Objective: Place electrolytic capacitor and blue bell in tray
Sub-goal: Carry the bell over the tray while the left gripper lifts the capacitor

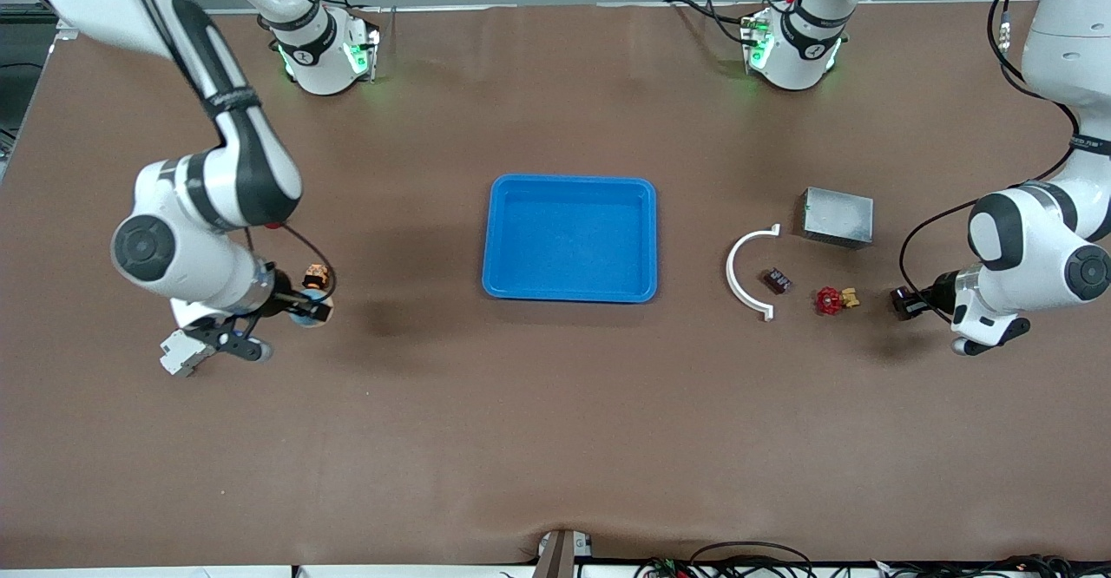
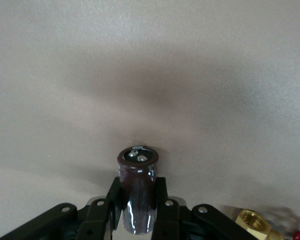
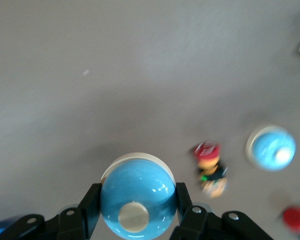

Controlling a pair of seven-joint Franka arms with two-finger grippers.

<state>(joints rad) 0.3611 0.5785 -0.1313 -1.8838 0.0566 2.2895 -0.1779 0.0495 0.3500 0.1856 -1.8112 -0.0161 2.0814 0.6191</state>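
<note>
The bright blue tray point(image 1: 570, 238) lies at the table's middle with nothing in it. My right gripper point(image 1: 305, 307) is shut on the blue bell point(image 1: 308, 316), a glossy blue dome on a white base, above the table toward the right arm's end. In the right wrist view the bell point(image 3: 140, 182) fills the gap between the fingers of the right gripper point(image 3: 136, 198). My left gripper point(image 1: 901, 303) is shut on the dark electrolytic capacitor point(image 2: 138, 167), above the table toward the left arm's end. In the left wrist view the left gripper point(image 2: 138, 194) clamps the capacitor's sides.
A grey metal box point(image 1: 838, 216), a white curved strip point(image 1: 745, 270), a small dark part point(image 1: 777, 280) and a red-handled brass valve point(image 1: 833, 300) lie between the tray and the left gripper. A small orange figure point(image 1: 316, 279) stands by the right gripper. A second blue dome point(image 3: 271, 148) shows in the right wrist view.
</note>
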